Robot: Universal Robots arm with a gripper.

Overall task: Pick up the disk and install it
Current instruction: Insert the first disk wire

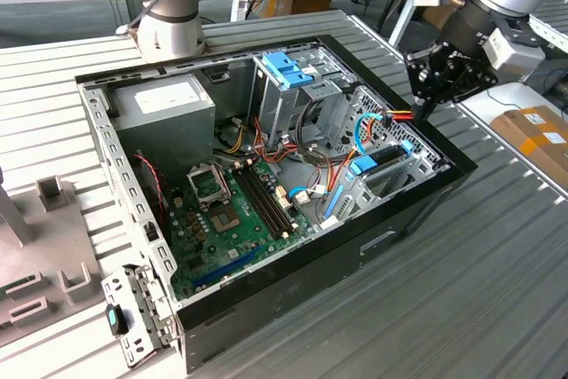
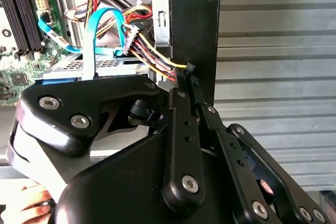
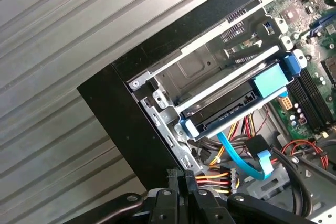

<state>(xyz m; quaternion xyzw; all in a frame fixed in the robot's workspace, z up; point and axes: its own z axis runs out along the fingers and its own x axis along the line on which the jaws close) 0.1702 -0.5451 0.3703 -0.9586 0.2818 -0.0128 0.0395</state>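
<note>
Starting from the exterior view's left, the grey power box (image 1: 164,102) sits in the far corner of the open computer case (image 1: 293,259). Next comes the metal cage (image 1: 293,99) with its blue latch, then the disk (image 1: 386,159), and last my gripper (image 1: 420,106) at the case wall on that view's right.

My fingers (image 2: 181,129) are nearly closed, with the end of the red and yellow wires held between them.

I judge the disk to be seated already, so the job in hand is to finish without disturbing it. I should steer my closed tips clear of the blue cable (image 3: 241,156), move slowly, and not knock the case's edge.

The disk lies flat in the low bay against the wall, near my tips but apart from them. In the first wrist view it shows as a dark slab edged by a blue bracket, with a pale blue tab (image 3: 270,81) at one end, sitting level in its rails.
</note>
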